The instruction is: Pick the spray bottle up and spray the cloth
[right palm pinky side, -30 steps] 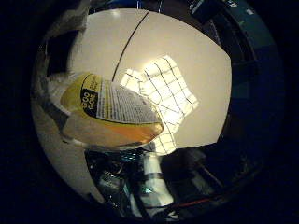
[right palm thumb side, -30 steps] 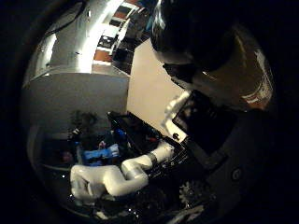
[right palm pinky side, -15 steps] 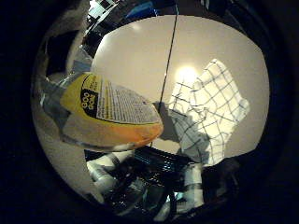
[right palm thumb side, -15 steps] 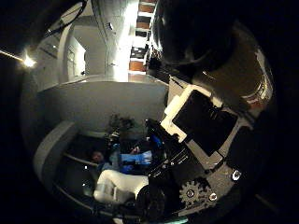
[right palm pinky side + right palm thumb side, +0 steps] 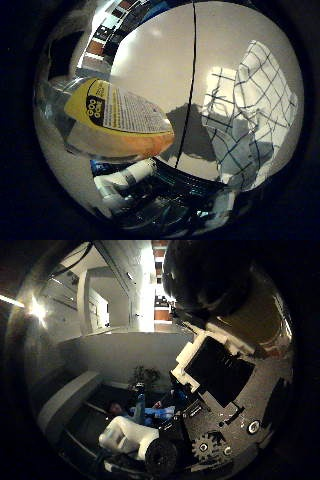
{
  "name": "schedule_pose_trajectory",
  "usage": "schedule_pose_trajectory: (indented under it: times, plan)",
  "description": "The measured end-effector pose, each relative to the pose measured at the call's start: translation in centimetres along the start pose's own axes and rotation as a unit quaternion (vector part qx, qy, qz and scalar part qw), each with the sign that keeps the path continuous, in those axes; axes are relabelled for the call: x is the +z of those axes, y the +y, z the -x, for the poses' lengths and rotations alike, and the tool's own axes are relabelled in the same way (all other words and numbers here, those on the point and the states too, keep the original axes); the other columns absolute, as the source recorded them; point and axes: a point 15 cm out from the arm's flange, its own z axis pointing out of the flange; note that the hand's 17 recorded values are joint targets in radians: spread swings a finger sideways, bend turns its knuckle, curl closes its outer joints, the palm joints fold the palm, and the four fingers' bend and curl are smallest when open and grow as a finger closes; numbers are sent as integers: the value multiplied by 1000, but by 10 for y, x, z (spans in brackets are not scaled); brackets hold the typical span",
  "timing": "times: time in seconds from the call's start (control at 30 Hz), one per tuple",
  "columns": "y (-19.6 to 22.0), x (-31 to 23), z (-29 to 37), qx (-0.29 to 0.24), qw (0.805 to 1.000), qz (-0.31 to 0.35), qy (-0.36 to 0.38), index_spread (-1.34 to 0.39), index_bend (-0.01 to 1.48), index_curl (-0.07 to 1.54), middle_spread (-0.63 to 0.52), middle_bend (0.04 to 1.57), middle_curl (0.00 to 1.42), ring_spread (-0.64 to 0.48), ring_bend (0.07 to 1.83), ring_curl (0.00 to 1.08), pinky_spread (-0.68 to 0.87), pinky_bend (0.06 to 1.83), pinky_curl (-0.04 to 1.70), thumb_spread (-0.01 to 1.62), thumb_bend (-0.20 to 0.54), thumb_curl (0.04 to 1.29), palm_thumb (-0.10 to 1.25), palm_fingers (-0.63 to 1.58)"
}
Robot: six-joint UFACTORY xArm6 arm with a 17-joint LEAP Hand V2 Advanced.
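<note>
Little-finger palm view | hand [image 5: 220, 405] grips spray bottle [image 5: 117, 122] | cloth [image 5: 250, 120] near table [image 5: 155, 65] edge

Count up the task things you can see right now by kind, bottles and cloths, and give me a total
Spray bottle, yellow label, close to the palm: 1
Checked cloth, lying on the white table: 1
Total: 2

Showing on the hand [image 5: 220, 390] white blocky shells framing black panels, a dark toothed gear (beside silver screws), and a rounded white arm segment [image 5: 127, 435] gleaming below.
</note>
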Motion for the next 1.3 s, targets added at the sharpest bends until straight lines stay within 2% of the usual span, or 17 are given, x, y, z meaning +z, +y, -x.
schedule_pose_trajectory:
  times: [0.4,0.67,1.13,1.3]
  plan:
    - [-3,39,6,-53,997,-10,-64,-206,1217,832,-140,1355,840,-248,1295,885,-229,1050,1291,876,-18,667,1023,1103]
    - [-5,70,-3,-88,994,-20,-68,-209,1209,837,-138,1361,831,-245,1299,878,-233,1046,1293,873,-19,679,1022,1104]
    - [7,121,-47,-91,994,-5,-67,-209,1197,839,-130,1367,816,-242,1295,867,-233,1032,1281,873,-19,693,1007,1109]
    - [11,128,-52,-93,993,1,-68,-208,1159,843,-115,1343,779,-219,1288,823,-237,1010,1216,874,-19,697,1006,1139]
